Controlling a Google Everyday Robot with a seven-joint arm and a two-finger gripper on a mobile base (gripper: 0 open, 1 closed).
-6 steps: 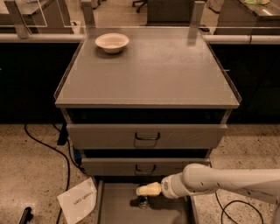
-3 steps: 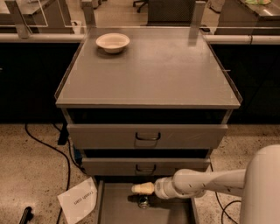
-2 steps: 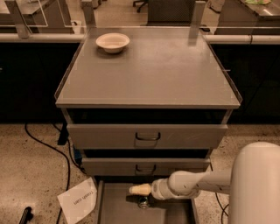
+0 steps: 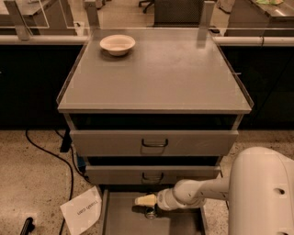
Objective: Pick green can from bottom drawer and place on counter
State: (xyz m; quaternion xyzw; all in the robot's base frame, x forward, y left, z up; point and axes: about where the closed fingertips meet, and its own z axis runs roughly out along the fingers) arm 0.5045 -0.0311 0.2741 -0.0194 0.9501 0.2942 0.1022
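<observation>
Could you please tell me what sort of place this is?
Probably an office or lab: a grey metal drawer cabinet, an office chair and clear desk partitions behind. The gripper hovers over the open bottom drawer.

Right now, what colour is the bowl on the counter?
The bowl is cream, camera view; the gripper hangs over the bottom drawer.

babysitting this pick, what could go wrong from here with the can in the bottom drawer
1. The tool hangs low in the bottom drawer, right over the green can, which it partly hides; an off-centre descent could tip the can over.
2. The middle drawer front overhangs close behind the tool, so a lift might clip it on the way up to the counter.
</observation>
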